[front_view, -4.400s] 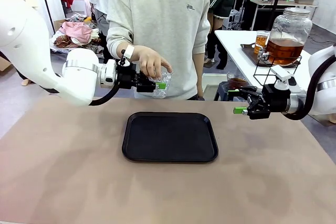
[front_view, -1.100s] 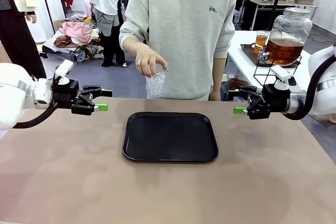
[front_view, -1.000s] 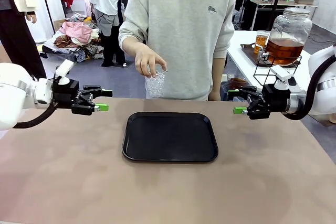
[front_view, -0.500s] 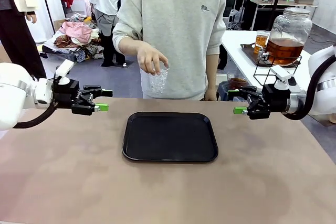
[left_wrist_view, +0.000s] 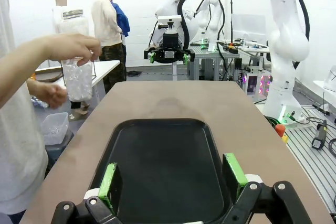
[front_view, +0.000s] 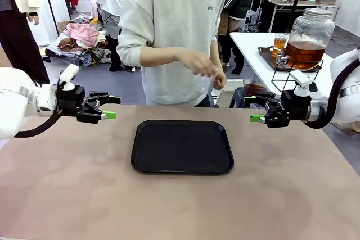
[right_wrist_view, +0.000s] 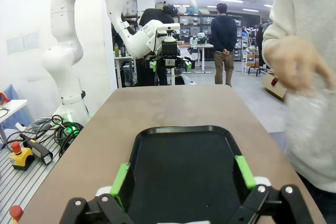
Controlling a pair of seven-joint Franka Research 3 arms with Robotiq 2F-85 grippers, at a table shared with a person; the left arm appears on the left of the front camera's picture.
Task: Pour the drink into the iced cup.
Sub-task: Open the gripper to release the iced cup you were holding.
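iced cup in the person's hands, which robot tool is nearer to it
Right. The iced cup is held right of the tray's middle, so the right tool is closer; the left tool hangs farther off beyond the tray.

White rounded arms end in black pincers (front_view: 105,107) with green pads; the person (front_view: 171,32) wears a grey sweatshirt.

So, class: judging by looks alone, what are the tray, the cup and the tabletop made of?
Tray: probably plastic, matte black, one moulded piece with rounded corners and a raised rim.
Cup: clear, plastic or glass, hard to tell which; the ice shows white through its wall.
Tabletop: a smooth matte brown surface with faint mottling, perhaps laminate or a mat; the look leaves it open.
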